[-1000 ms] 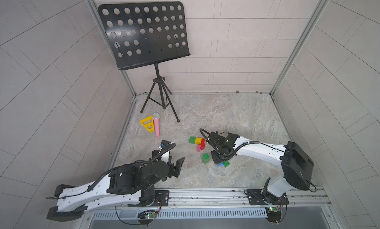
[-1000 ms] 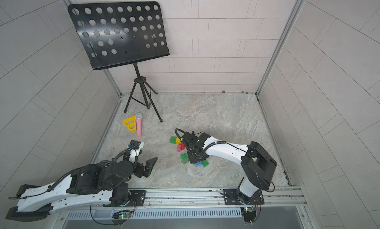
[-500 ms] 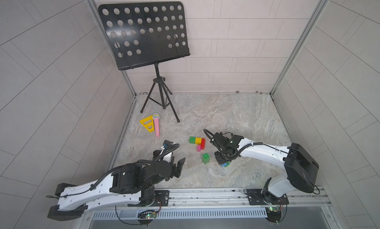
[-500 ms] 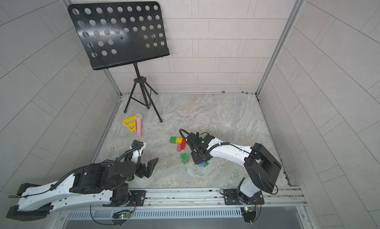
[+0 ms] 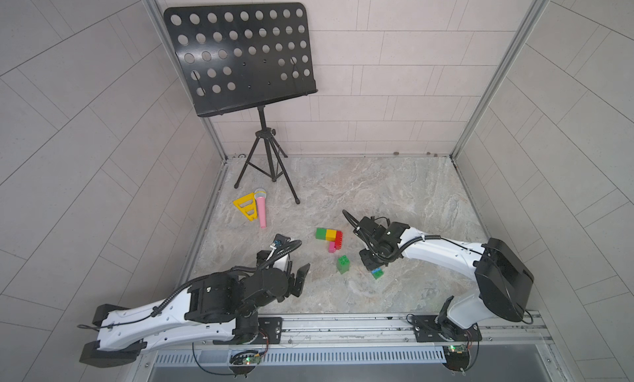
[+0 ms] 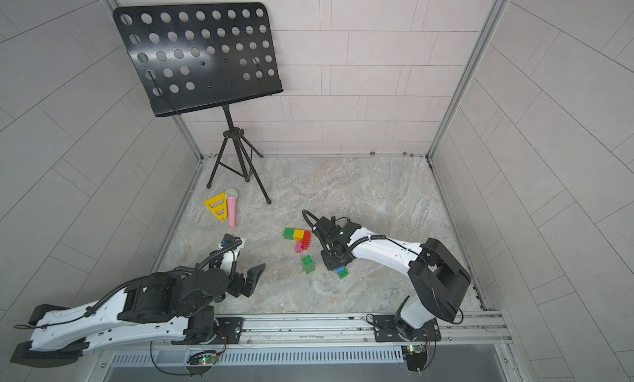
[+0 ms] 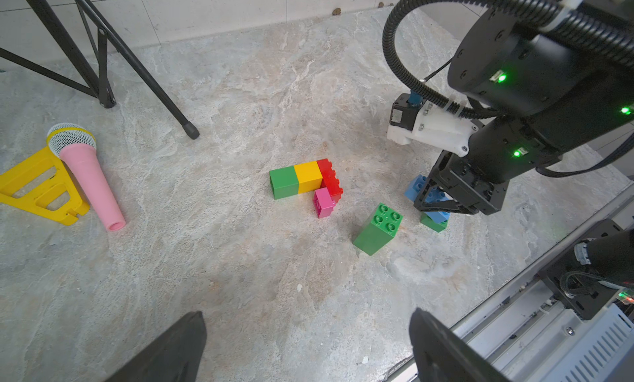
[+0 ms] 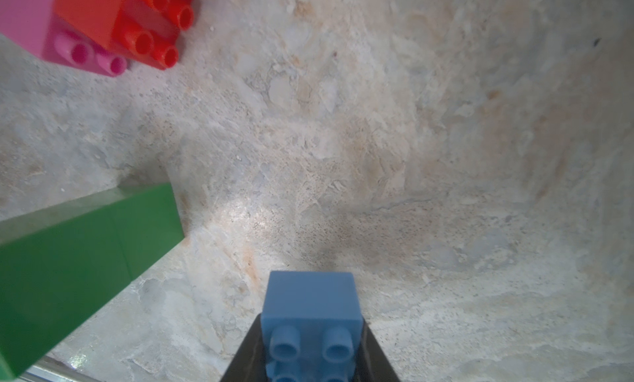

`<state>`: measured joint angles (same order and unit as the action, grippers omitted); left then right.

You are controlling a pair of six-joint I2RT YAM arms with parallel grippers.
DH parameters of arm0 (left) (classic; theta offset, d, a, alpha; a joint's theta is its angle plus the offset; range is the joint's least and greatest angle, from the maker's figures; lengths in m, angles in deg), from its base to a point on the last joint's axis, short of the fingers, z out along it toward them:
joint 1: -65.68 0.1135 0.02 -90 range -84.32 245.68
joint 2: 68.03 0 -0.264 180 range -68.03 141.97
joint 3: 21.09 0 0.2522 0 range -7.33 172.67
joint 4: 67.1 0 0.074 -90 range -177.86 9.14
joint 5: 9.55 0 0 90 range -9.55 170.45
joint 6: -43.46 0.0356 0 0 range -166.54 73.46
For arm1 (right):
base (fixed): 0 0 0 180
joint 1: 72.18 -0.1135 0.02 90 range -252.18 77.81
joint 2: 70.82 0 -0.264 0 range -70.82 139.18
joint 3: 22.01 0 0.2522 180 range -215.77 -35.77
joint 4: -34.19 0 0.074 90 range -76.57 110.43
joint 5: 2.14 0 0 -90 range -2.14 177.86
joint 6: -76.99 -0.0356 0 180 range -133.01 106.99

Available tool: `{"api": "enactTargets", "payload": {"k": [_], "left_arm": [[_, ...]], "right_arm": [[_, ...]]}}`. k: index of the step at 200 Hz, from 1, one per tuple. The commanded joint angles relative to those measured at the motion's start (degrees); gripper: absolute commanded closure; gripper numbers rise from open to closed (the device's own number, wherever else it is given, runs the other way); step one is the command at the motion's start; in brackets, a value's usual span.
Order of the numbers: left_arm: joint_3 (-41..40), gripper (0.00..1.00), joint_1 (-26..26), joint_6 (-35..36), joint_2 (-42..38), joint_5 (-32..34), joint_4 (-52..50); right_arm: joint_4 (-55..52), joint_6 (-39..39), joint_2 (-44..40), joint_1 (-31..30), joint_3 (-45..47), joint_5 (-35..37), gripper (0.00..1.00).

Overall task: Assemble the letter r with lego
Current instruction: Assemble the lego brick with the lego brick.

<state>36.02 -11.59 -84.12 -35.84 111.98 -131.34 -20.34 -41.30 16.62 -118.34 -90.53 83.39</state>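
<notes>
A green [image 5: 321, 233], a yellow [image 5: 331, 233], a red [image 5: 338, 240] and a pink lego brick [image 5: 331, 248] lie joined on the floor. A tall green stack [image 5: 343, 264] stands upright beside them. My right gripper [image 5: 370, 260] is shut on a blue brick [image 7: 427, 191] that has a small green brick [image 7: 434, 223] stuck to it, low at the floor to the right of the stack. The right wrist view shows the blue brick [image 8: 310, 304] between the jaws. My left gripper [image 7: 308, 329] hangs open and empty, to the left of the bricks.
A black music stand [image 5: 267, 164] on a tripod stands at the back left. In front of it lie a yellow plastic triangle [image 5: 245, 207] and a pink toy microphone [image 5: 261, 210]. The metal rail [image 5: 343, 325] runs along the front edge.
My right arm has shifted slightly to the right with the blue brick still in its grip. The left arm has barely moved.
</notes>
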Motion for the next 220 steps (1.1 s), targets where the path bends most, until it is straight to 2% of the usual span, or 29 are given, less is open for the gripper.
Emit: {"api": "enactTargets", "payload": {"k": [1,220], "left_arm": [[0.37,0.0,-0.23,-0.39,0.75,1.25,-0.99],[1.21,0.0,-0.24,0.82,6.46,0.11,-1.11]], "right_arm": [[-1.73,2.05,0.69,0.27,-1.01,0.46,1.0],[0.2,4.9,3.09,1.74,0.45,0.34,1.0]]}}
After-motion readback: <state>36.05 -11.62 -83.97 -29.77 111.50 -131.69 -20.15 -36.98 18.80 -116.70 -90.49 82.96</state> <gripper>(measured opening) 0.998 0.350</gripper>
